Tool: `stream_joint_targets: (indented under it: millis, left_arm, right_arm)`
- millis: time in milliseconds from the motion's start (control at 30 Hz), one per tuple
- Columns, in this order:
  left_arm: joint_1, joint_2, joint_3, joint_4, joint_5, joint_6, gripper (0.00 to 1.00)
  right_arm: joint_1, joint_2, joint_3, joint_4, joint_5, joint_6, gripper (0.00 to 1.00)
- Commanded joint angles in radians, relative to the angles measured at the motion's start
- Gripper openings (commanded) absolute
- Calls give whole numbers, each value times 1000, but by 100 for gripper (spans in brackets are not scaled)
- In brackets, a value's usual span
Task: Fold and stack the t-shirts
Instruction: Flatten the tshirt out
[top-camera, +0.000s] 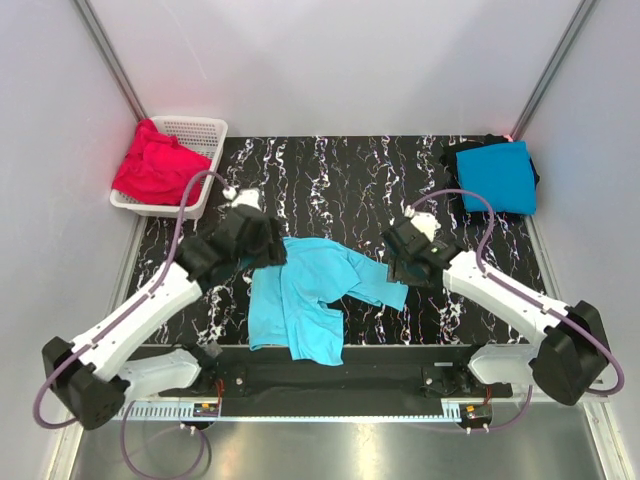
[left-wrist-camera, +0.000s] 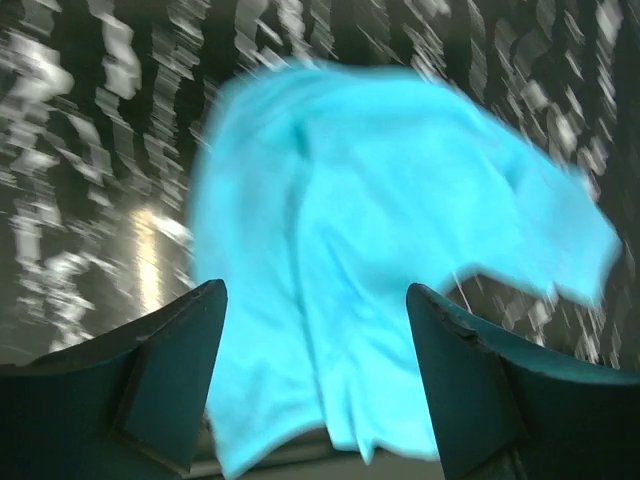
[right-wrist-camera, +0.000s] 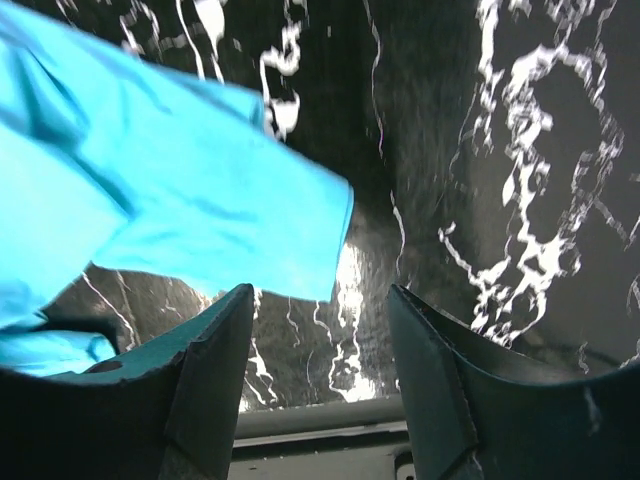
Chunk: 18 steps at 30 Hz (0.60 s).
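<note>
Top external: turquoise t-shirt (top-camera: 300, 300) lies between left hand (top-camera: 271, 253) and right hand (top-camera: 394, 268), left wide, right partly open.

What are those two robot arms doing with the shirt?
The left gripper and right gripper hover, fingers open, at either side of a rumpled light turquoise t-shirt lying on the table. Neither holds it. A folded blue t-shirt sits far right, and red t-shirts wait in the basket.
</note>
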Motion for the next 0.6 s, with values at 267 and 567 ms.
stream_joint_targets:
  millis: [267, 567]
  left_arm:
    - [-552, -15, -215, -43, -127, -430, 76]
    - [-855, 271, -71, -81, -239, -520, 72]
  right_arm:
    - [78, 60, -37, 3, 92, 149, 64]
    - [85, 162, -11, 67, 91, 152, 64]
